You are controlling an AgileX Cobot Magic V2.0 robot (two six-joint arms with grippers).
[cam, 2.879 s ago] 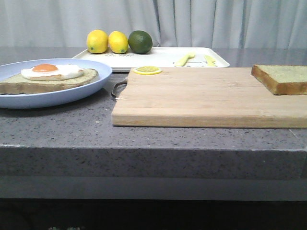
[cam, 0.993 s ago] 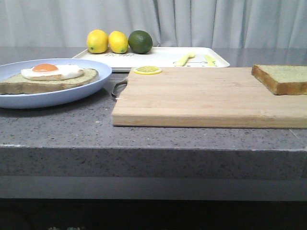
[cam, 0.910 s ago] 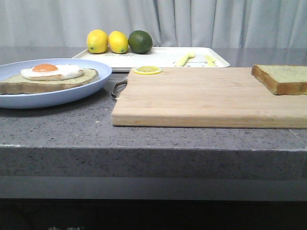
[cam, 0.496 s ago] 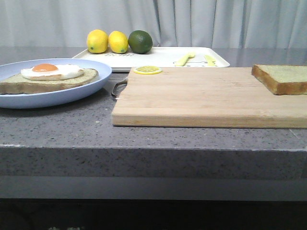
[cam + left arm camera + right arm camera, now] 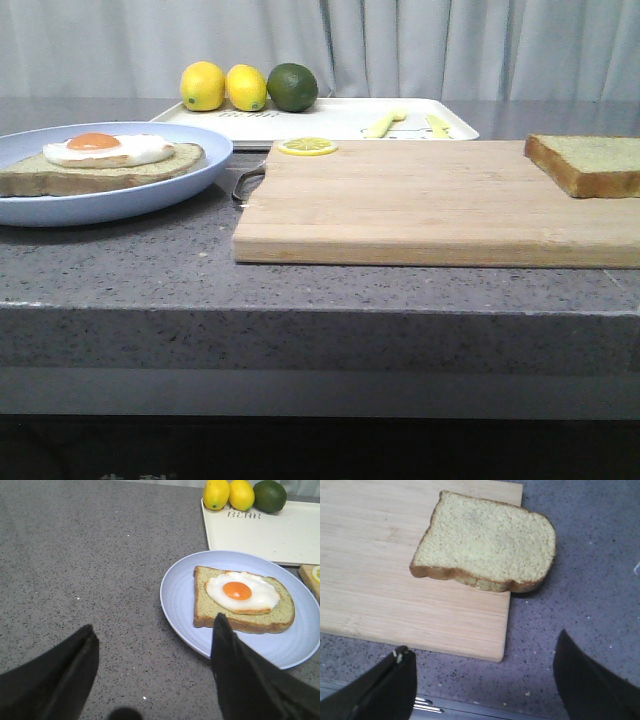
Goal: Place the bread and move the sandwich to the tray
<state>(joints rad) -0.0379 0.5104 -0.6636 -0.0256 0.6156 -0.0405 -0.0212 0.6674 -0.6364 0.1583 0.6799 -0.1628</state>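
Observation:
The bread point(image 5: 590, 163) lies on the far right corner of the wooden cutting board point(image 5: 430, 205); in the right wrist view the bread point(image 5: 487, 542) overhangs the board's edge point(image 5: 395, 595). The egg-topped slice point(image 5: 100, 160) lies on the pale blue plate point(image 5: 150, 195) at the left; both show in the left wrist view, slice point(image 5: 242, 600) on plate point(image 5: 180, 595). The white tray point(image 5: 340, 118) sits behind. My left gripper point(image 5: 152, 630) is open and empty, above the counter beside the plate. My right gripper point(image 5: 482, 650) is open and empty, near the counter's front edge. Neither gripper shows in the front view.
Two lemons point(image 5: 203, 86) and a lime point(image 5: 292, 87) sit on the tray's far left; yellow cutlery point(image 5: 385, 123) lies on the tray. A lemon slice point(image 5: 307, 147) rests on the board's far left corner. The grey counter's front edge point(image 5: 320, 310) runs across.

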